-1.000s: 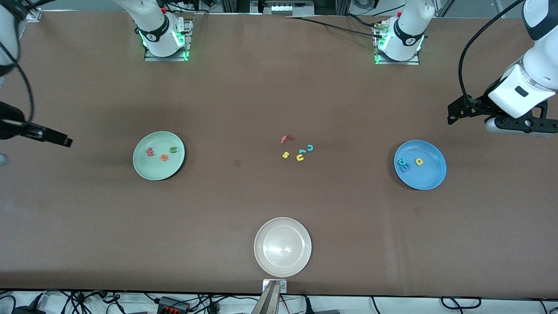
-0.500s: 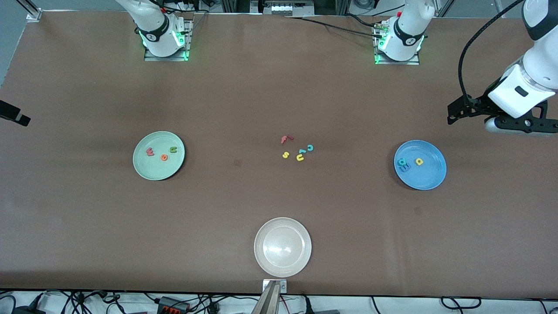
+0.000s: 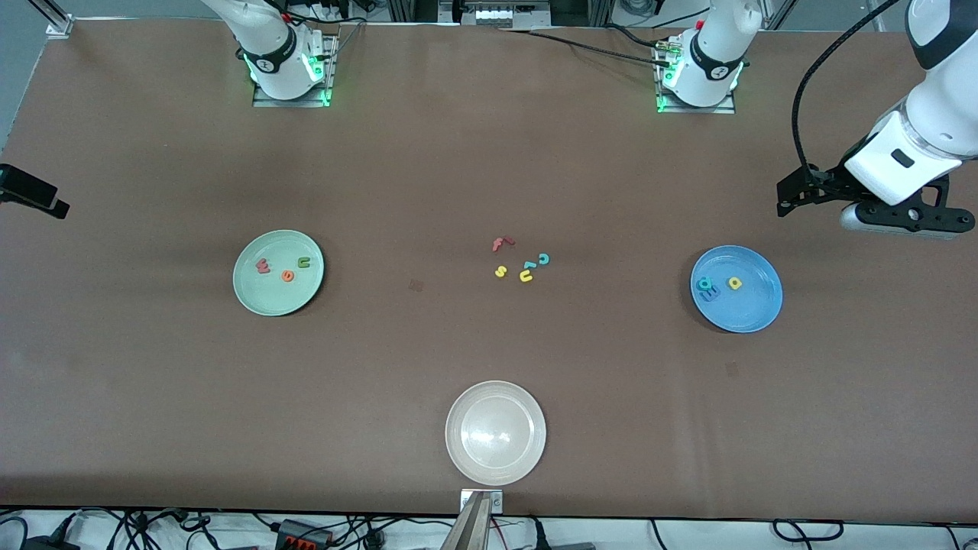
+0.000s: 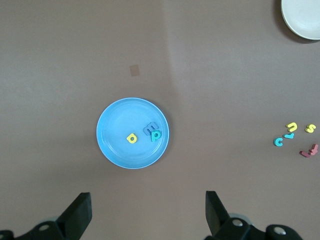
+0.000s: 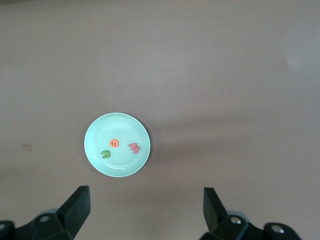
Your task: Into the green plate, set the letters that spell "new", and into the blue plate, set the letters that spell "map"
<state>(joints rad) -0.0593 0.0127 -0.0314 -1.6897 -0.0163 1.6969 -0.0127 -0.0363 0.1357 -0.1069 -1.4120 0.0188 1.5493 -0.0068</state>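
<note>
you can take the whitish plate [image 3: 495, 432] as your landmark; it sits empty at the table edge nearest the front camera. farther from the camera than it, almost straight up the table, lie the leftover letters: yellow s [image 3: 500, 271], yellow u [image 3: 526, 276], a teal piece [image 3: 529, 265], teal c [image 3: 543, 259] and red f [image 3: 500, 244], all on the bare table.

from the whitish plate toward the right arm's end and a little farther from the camera is the green plate [image 3: 278, 273], carrying the pinkish w [image 3: 263, 266], orange e [image 3: 287, 276] and dark green n [image 3: 304, 262], each lying apart. toward the left arm's end, at about the same depth, the blue plate [image 3: 736, 289] holds the yellow a [image 3: 734, 283], with the teal p [image 3: 704, 284] and blue m [image 3: 710, 293] touching or overlapping.

what has changed in the last second: the right gripper [image 5: 145, 207] has drawn away from the green plate to the table's edge, so the front camera shows only a dark sliver of that arm. the left gripper [image 4: 147, 212] has barely moved and hangs up past the blue plate. both claws stand wide and empty, each wrist view looking down on its own plate.

to my eye both words are sorted and the arms are clear, so nothing seems left for you to move.
</note>
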